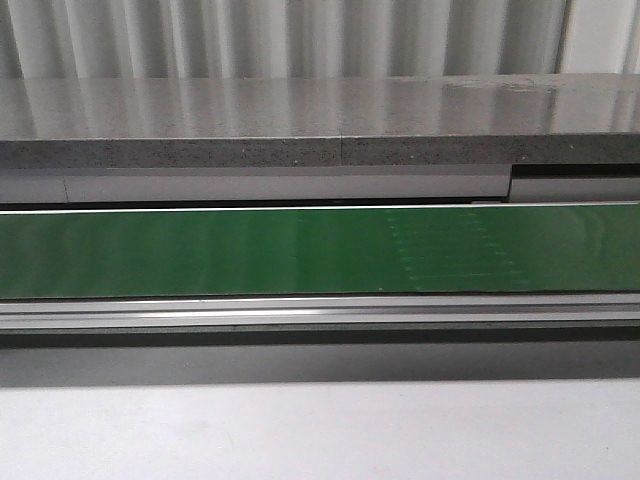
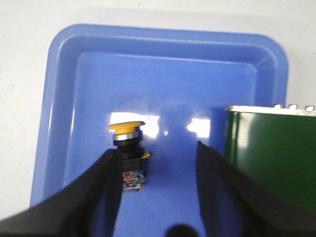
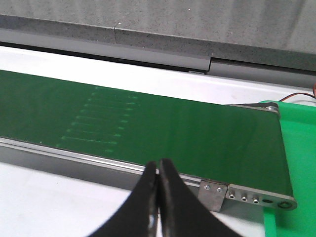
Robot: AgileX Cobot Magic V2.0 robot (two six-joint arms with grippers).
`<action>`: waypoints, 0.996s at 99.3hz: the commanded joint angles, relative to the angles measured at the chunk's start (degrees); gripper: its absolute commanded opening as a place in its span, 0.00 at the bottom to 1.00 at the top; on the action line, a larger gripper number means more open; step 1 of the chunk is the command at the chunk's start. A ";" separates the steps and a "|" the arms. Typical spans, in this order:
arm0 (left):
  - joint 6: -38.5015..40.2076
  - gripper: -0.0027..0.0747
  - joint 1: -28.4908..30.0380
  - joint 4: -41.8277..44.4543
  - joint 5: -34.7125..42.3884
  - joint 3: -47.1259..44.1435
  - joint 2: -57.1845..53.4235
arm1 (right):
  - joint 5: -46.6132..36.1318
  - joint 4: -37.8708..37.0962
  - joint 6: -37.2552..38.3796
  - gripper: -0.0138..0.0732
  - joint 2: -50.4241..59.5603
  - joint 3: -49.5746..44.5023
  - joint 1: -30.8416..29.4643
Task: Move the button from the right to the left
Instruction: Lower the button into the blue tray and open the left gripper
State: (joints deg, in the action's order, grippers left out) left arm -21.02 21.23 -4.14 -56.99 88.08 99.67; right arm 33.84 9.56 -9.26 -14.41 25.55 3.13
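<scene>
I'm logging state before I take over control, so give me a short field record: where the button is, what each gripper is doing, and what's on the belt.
button: button lies on its side in the blue tray, yellow cap toward the top of the left wrist view
left gripper: left gripper open over the tray, one finger right beside the button, not closed on it
right gripper: right gripper shut, holding nothing, above the near edge of the green conveyor belt
belt: no button on it in the front or right wrist views
arms in front view: neither visible
</scene>
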 commanded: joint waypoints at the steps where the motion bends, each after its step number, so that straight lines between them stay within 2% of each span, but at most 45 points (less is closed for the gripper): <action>1: 2.22 0.26 -3.01 -1.71 2.42 -0.06 -5.89 | -4.47 0.44 -0.42 0.08 -0.40 1.39 0.06; 10: 3.45 0.01 -6.59 -1.71 3.66 -2.56 -8.95 | -4.47 0.44 -0.42 0.08 -0.40 1.39 0.06; 41: 11.19 0.01 -19.33 -1.71 14.53 -14.29 -19.16 | -4.47 0.44 -0.42 0.08 -0.40 1.39 0.06; 62: 11.46 0.01 -25.77 -3.41 22.62 -22.85 -26.41 | -4.47 0.44 -0.42 0.08 -0.40 1.39 0.06; 77: 11.46 0.01 -28.12 -6.37 26.78 -28.83 -32.34 | -4.47 0.44 -0.42 0.08 -0.40 1.39 0.06; 99: 11.46 0.01 -28.13 -11.39 31.21 -38.50 -43.16 | -4.47 0.44 -0.42 0.08 -0.40 1.39 0.06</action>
State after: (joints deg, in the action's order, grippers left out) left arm -10.28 -6.50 -12.82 -30.77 51.16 61.35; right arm 33.84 9.56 -9.26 -14.41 25.55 3.13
